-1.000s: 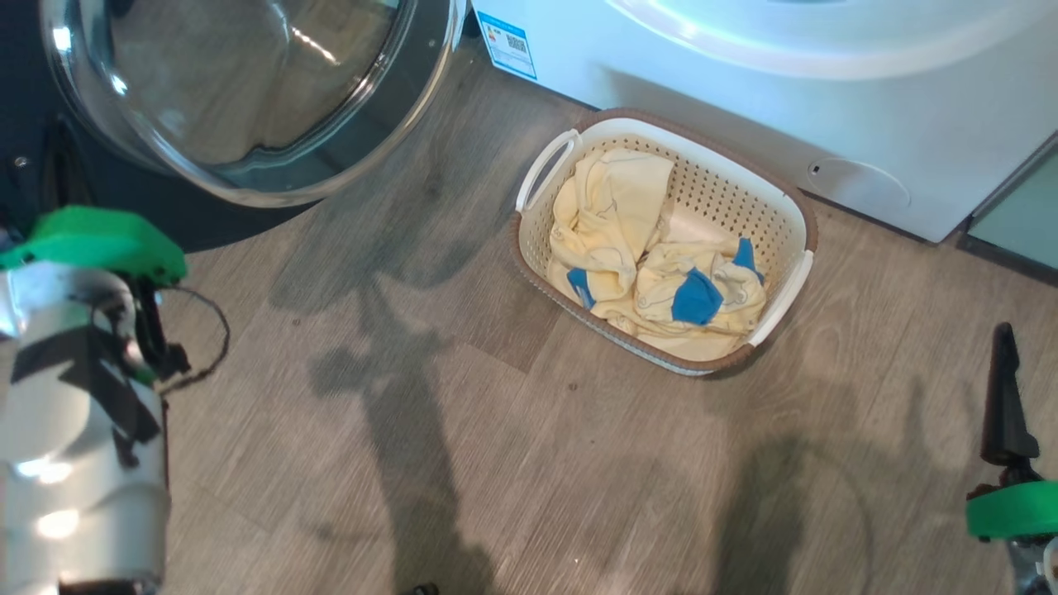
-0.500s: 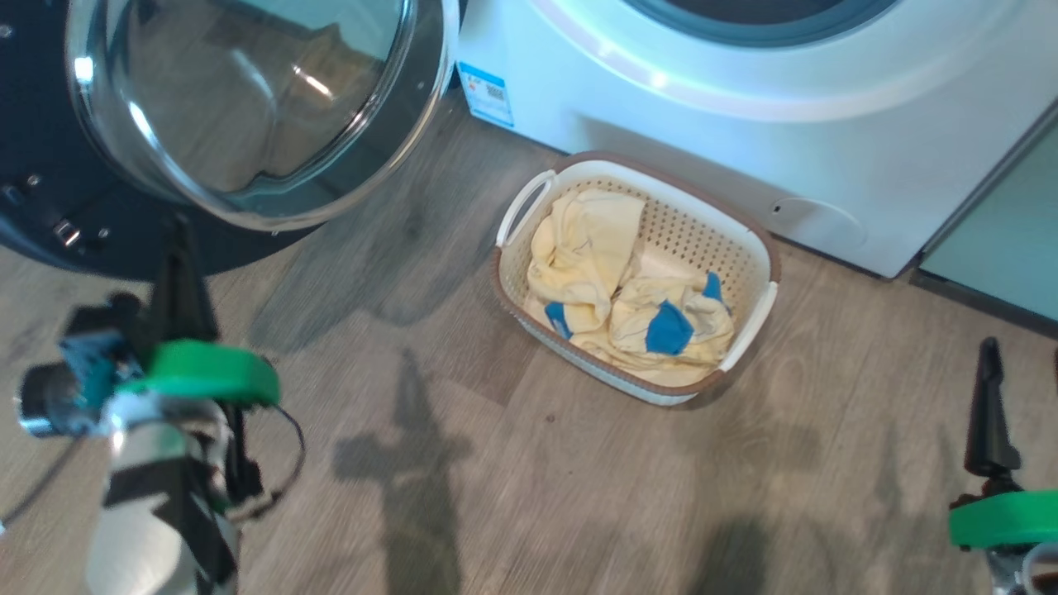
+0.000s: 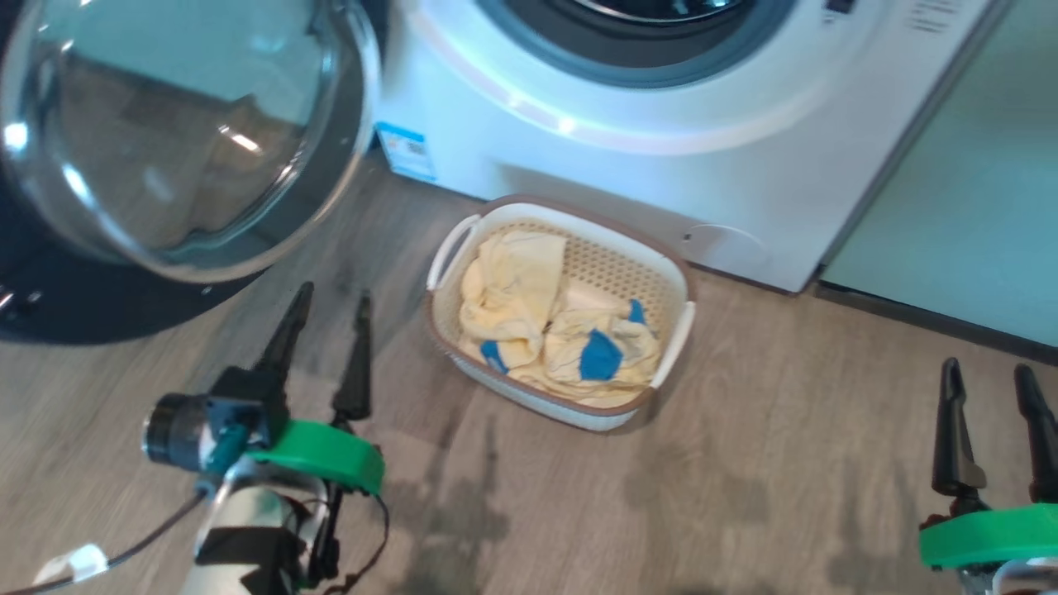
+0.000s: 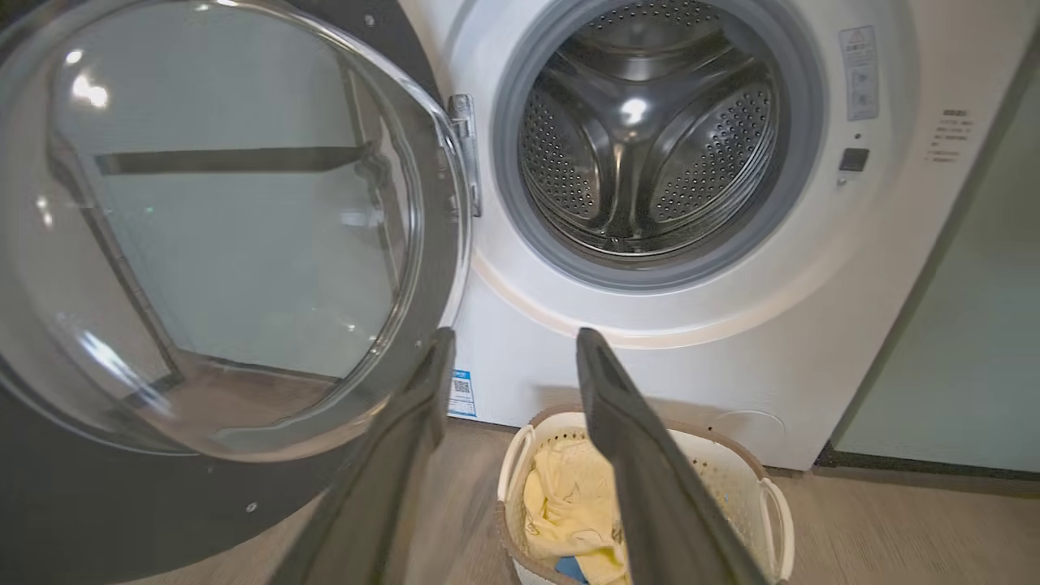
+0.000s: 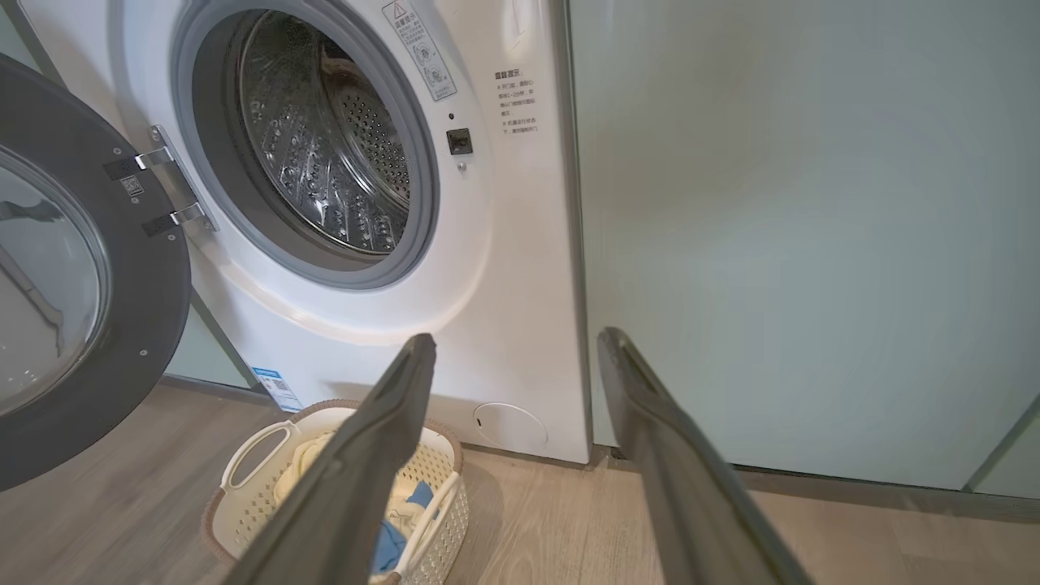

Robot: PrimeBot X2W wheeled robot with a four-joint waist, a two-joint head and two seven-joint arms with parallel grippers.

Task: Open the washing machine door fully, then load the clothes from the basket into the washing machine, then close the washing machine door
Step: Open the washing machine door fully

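Hanging open and empty, your left end effector hovers near the basket of clothes; your right end effector gapes empty too, well apart.

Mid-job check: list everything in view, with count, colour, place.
washing machine: one, white, straight ahead
washing machine door: one, black rim, clear glass, swung open leftward
basket: one, cream, brown rim, on floor before washer
clothes: a few, pale yellow and blue, in basket
sticker: one, blue, low on washer front
cabinet panels: at least two, pale green, either side of washer
floor: one, grey-brown wood, below
left jaws: one pair, dark, open, left of basket
right jaws: one pair, dark, open, lower right in head view
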